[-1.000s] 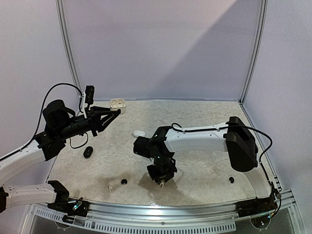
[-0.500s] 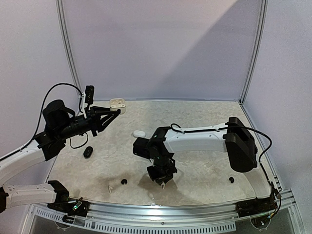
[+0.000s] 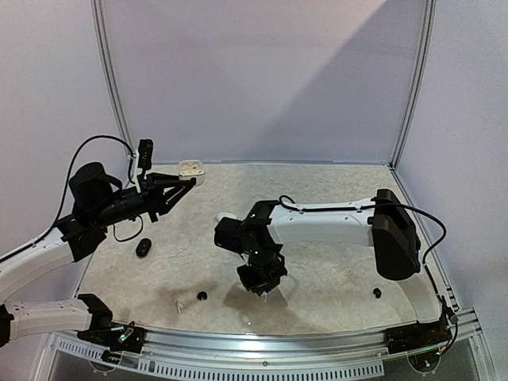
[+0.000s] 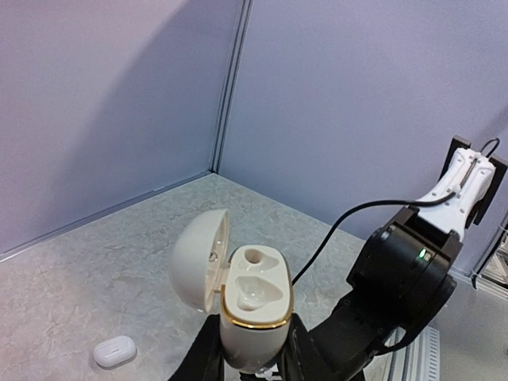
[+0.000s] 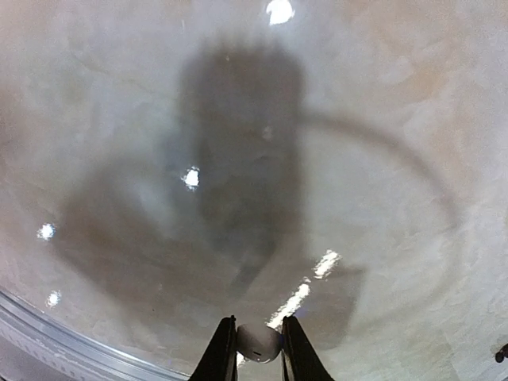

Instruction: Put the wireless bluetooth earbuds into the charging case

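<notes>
My left gripper point(image 3: 189, 181) is shut on an open white charging case point(image 3: 191, 170) with a gold rim and holds it above the table's far left. In the left wrist view the case point(image 4: 252, 305) stands upright between the fingers point(image 4: 202, 357), lid swung left, both sockets empty. My right gripper point(image 3: 260, 287) points down over the front middle of the table. In the right wrist view it point(image 5: 255, 343) is shut on a small white earbud point(image 5: 258, 341), held a little above the table. A black earbud point(image 3: 202, 296) and a white one point(image 3: 180, 304) lie front left.
A black closed case point(image 3: 143, 248) lies at the left. A white closed case point(image 4: 114, 351) lies near the right arm's wrist. Another black earbud point(image 3: 376, 293) lies front right and also shows in the right wrist view point(image 5: 503, 353). A metal rail point(image 3: 278, 337) runs along the near edge.
My right gripper has shifted slightly left and up with the white earbud still between its fingers. The left arm and its case have not moved.
</notes>
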Controlling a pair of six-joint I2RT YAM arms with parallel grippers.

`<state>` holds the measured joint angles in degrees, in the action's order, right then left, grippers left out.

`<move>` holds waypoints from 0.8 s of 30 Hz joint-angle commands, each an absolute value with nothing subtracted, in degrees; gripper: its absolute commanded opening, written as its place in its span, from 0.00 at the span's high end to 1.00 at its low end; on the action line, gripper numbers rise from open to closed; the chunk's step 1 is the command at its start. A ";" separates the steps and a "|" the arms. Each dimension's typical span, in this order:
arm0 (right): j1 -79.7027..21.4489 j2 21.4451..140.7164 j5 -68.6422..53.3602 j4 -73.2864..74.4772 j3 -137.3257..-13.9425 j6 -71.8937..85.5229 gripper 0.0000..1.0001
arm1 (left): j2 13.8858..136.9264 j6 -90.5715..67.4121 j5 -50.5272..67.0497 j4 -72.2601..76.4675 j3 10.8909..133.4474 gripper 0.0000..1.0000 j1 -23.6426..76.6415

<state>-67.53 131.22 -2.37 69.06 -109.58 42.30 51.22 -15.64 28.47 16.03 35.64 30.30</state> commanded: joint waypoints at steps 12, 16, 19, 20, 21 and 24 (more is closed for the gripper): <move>-66.93 101.37 17.49 33.61 -112.69 16.51 1.00 | 50.99 -9.75 36.70 29.27 35.52 1.00 30.27; -68.02 99.96 14.38 20.75 -112.33 7.78 1.00 | 51.06 -8.14 37.97 29.06 36.33 1.00 30.32; -69.23 100.26 11.27 13.98 -111.71 1.53 1.00 | 51.11 -6.52 39.01 28.69 37.14 1.00 30.32; -69.64 100.39 9.94 12.54 -111.21 -0.52 1.00 | 51.15 -6.20 38.98 28.35 37.48 1.00 30.32; -69.78 100.52 8.57 11.28 -110.85 -2.77 1.00 | 51.23 -5.92 38.97 27.75 37.79 1.00 30.32; -69.79 101.13 4.74 8.73 -109.53 -5.94 1.00 | 51.54 -6.08 38.85 26.27 38.71 1.00 30.31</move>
<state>-69.21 99.13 10.37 16.10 -111.53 2.81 51.27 -7.53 37.89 27.22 36.32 30.33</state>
